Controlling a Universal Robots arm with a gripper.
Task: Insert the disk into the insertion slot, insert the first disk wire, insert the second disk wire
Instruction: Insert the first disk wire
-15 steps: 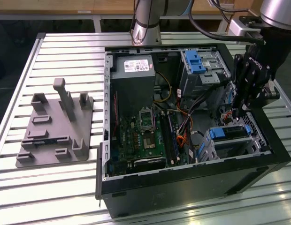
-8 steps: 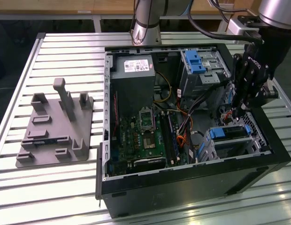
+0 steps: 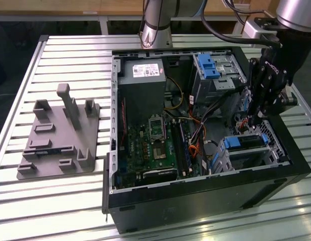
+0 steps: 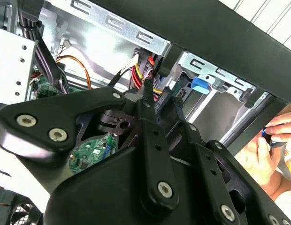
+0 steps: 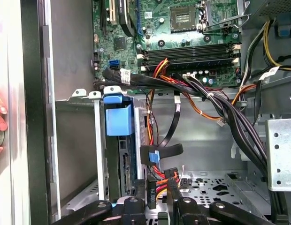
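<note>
Black, matte jointed links of the gripper (image 4: 162, 93) are seen closest in both wrist views, pinned with round silver bolts; the pincer is part shut, but whether it is clamped on anything cannot be told. It is poised inside the black case (image 3: 195, 201) just beside the disk (image 5: 118, 117), whose glossy blue plastic carrier is seated in the insertion slot (image 3: 253, 159), a boxy cage of grey sheet metal at the exterior view's right. A flat black cable (image 5: 166, 151) with a blue end is hung near the carrier, and red, yellow and orange wires (image 5: 183, 84) are strung behind it. A green motherboard (image 3: 155, 145) is laid in the case, which is set on a ribbed aluminium table (image 3: 70, 50). A hand (image 4: 260, 159) is seen just outside the case wall.
</note>
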